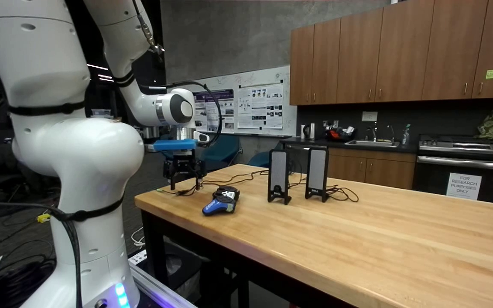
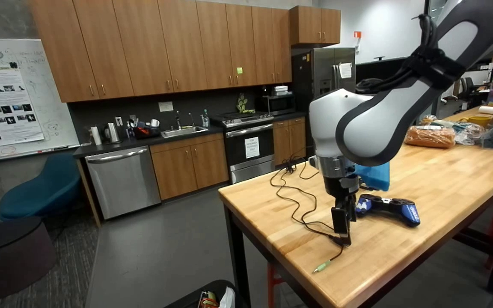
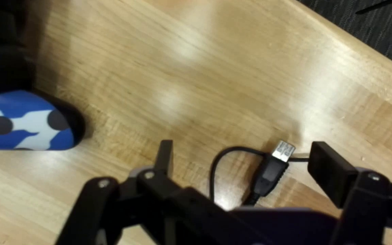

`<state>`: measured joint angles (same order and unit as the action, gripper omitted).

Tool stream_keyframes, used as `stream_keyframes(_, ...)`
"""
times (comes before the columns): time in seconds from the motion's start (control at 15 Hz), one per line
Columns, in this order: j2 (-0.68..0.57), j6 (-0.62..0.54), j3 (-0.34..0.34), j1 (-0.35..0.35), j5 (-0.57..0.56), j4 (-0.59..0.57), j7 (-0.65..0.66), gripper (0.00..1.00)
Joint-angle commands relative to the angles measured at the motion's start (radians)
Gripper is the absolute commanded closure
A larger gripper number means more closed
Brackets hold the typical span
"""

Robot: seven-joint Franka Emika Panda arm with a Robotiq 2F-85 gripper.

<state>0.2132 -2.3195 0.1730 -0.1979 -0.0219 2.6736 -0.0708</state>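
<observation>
My gripper (image 3: 242,153) points down over the wooden table, its two fingers spread wide with nothing held between them. Below and between the fingers lies a black USB plug (image 3: 270,175) with a silver tip, and a thin black cable loops beside it. The gripper also shows in both exterior views (image 1: 185,187) (image 2: 346,231), low near the table's end. A green audio plug (image 2: 322,266) lies on the table by the fingertips. A blue and black game controller (image 3: 29,122) lies beside the gripper and shows in both exterior views (image 1: 222,202) (image 2: 387,208).
Two black and grey Dell speakers (image 1: 278,175) (image 1: 317,173) stand upright on the table (image 1: 357,239). Black cables (image 2: 304,205) trail across it from the gripper area. Bagged items (image 2: 430,136) lie farther along the table. The table's edge (image 3: 352,44) is close to the gripper.
</observation>
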Motion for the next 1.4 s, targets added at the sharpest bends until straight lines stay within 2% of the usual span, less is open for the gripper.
stream_keyframes(0.0, -0.063, -0.036, 0.027, -0.006, 0.004, -0.032, 0.089, 0.00)
stream_keyframes(0.2, -0.077, -0.048, 0.035, -0.004, 0.005, -0.046, 0.127, 0.00)
stream_keyframes(0.33, -0.079, -0.050, 0.036, -0.003, 0.004, -0.052, 0.143, 0.05)
stream_keyframes(0.4, -0.080, -0.049, 0.036, -0.002, 0.001, -0.055, 0.151, 0.26)
stream_keyframes(0.47, -0.081, -0.047, 0.036, -0.002, 0.001, -0.057, 0.156, 0.28)
stream_keyframes(0.6, -0.084, -0.050, 0.035, -0.002, 0.004, -0.056, 0.162, 0.41)
stream_keyframes(1.07, -0.082, -0.044, 0.034, 0.001, 0.003, -0.062, 0.172, 0.95)
stream_keyframes(1.13, -0.081, -0.043, 0.034, 0.001, 0.002, -0.062, 0.175, 0.99)
stream_keyframes(1.33, -0.074, -0.040, 0.033, 0.002, 0.001, -0.061, 0.177, 0.95)
